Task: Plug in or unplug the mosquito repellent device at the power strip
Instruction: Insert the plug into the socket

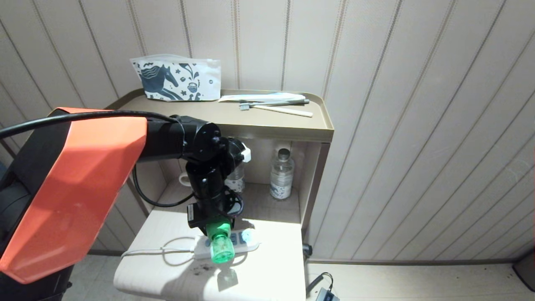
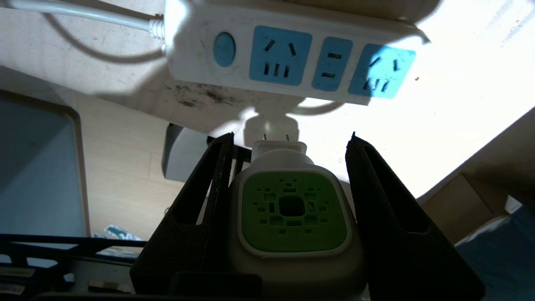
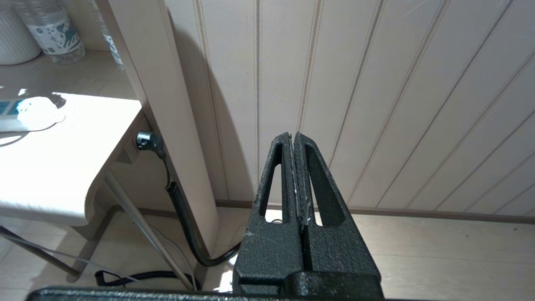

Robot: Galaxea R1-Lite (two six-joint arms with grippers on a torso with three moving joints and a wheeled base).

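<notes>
1. Repellent first: the mosquito repellent device (image 2: 290, 217) is pinched between the two black fingers (image 2: 196, 217) of the left gripper (image 1: 217, 228), held in the air just above the power strip (image 1: 228, 244) and not seated in any socket.
2. Its two prongs (image 2: 276, 136) are bare and point toward the strip, while the vented green top faces back at the wrist; in the head view the translucent bottle (image 1: 221, 250) hangs toward the near side.
3. Its long axis runs from the green cap through the bottle and lies roughly level, across the strip's length. I judge the side grip is meant to leave the prongs free.
4. The strip lies left to right on the pale low table (image 1: 267, 271), its cord (image 1: 146, 251) trailing left.
5. The right gripper (image 3: 294, 142) is parked beside the panelled wall (image 3: 418, 83), fingers pressed together and empty.
</notes>
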